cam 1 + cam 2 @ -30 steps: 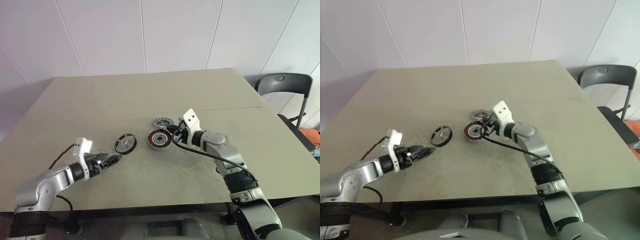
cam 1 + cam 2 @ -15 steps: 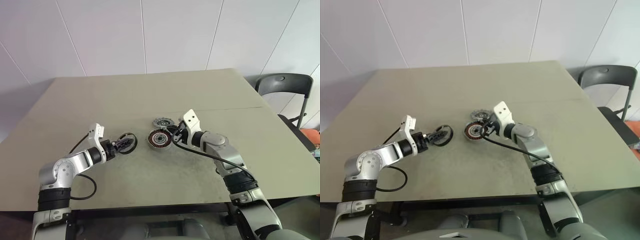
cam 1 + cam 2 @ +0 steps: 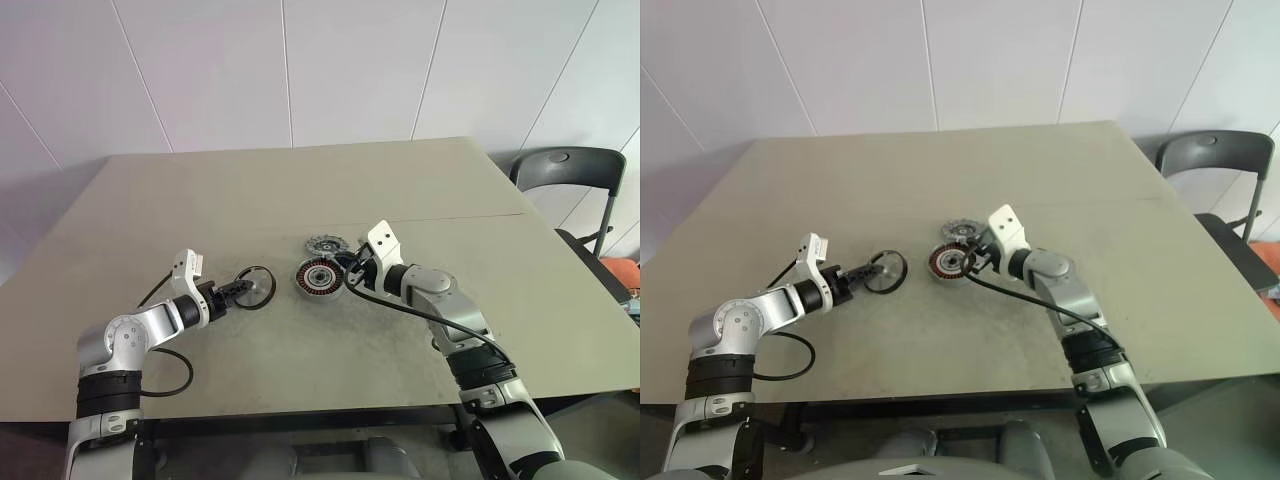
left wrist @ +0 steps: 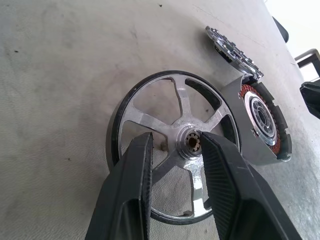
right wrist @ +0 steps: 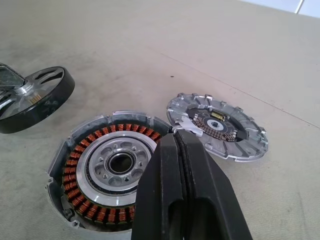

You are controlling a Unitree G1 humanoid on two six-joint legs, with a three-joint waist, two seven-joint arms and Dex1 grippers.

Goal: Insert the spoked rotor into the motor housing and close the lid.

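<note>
We see the left claw (image 4: 172,175) straddling a spoke of the spoked rotor (image 4: 172,145), mid-table beside the motor housing (image 3: 318,278); grip unclear (jaws part-spread). Right claw (image 5: 181,142) clenched, empty, hovering still by the housing.

The setting is presenting as a plain test room or robotics lab rather than a home or shop. A bare grey-green table (image 3: 300,190) is serving as the only work surface, its top looking scuffed around the left gripper (image 3: 238,289). White panelled walls (image 3: 350,70) are enclosing the space beyond the table's far edge. A dark plastic chair (image 3: 565,170) is standing at the table's far corner, well out past the right gripper (image 3: 352,268). Loose motor parts are lying between and just ahead of the two grippers, suggesting assembly trials.
</note>
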